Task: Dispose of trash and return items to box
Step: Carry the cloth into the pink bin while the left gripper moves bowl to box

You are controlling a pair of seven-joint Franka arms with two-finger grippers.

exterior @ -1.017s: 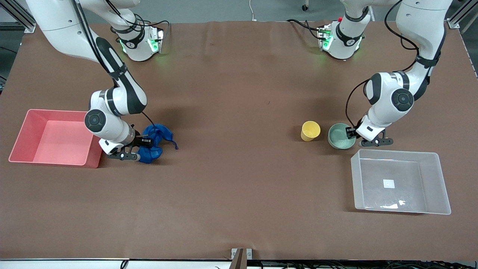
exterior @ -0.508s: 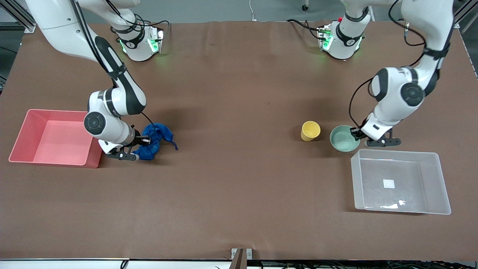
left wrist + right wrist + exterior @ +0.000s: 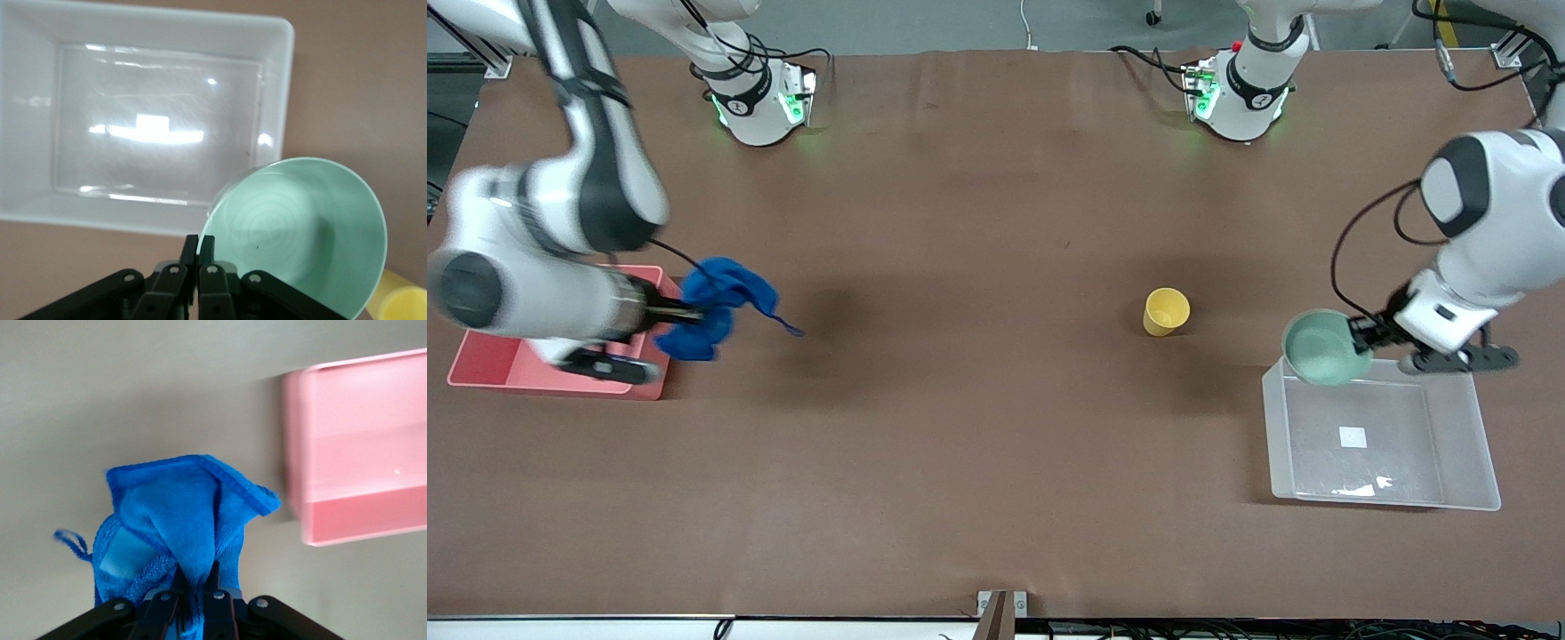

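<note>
My right gripper (image 3: 680,313) is shut on the blue cloth rag (image 3: 713,307) and holds it in the air over the table, just beside the pink bin (image 3: 494,369); its string hangs down. The right wrist view shows the rag (image 3: 180,520) bunched between my fingers, with the pink bin (image 3: 360,447) close by. My left gripper (image 3: 1360,336) is shut on the rim of the mint-green bowl (image 3: 1323,359) and holds it tilted over the edge of the clear tub (image 3: 1463,498). The left wrist view shows the bowl (image 3: 300,233) over the tub's rim (image 3: 283,80). The yellow cup (image 3: 1166,311) stands upright on the table.
The pink bin sits at the right arm's end of the table, partly hidden by that arm. The clear tub with its white sticker (image 3: 1352,436) sits at the left arm's end. Brown table (image 3: 978,427) lies open between them.
My right gripper has lifted the rag off the table and carried it toward the pink bin. My left gripper has lifted the bowl and moved it from beside the cup to over the tub's edge.
</note>
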